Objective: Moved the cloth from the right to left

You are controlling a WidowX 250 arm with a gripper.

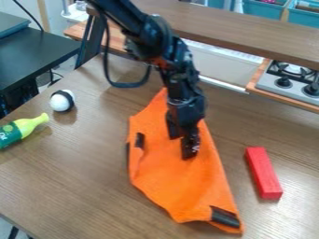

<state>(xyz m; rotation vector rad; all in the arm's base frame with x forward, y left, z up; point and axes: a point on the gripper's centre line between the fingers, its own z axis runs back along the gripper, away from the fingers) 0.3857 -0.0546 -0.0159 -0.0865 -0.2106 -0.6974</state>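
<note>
The black gripper (181, 140) hangs over the middle of an orange cloth (156, 165). Its two fingers stand apart, so it is open, and they point down at the fabric; whether their tips touch it I cannot tell. The cloth lies spread on the brown table, running from behind the arm down to the lower right, with dark patches at its left edge and lower right corner. Part of its upper middle is hidden by the gripper.
A red block (264, 173) lies right of the cloth. At the left are a white ball with a black band (61, 101) and a green bottle with a yellow neck (22, 129). A toy stove (289, 81) stands at the upper right, beside a wooden shelf (237, 30).
</note>
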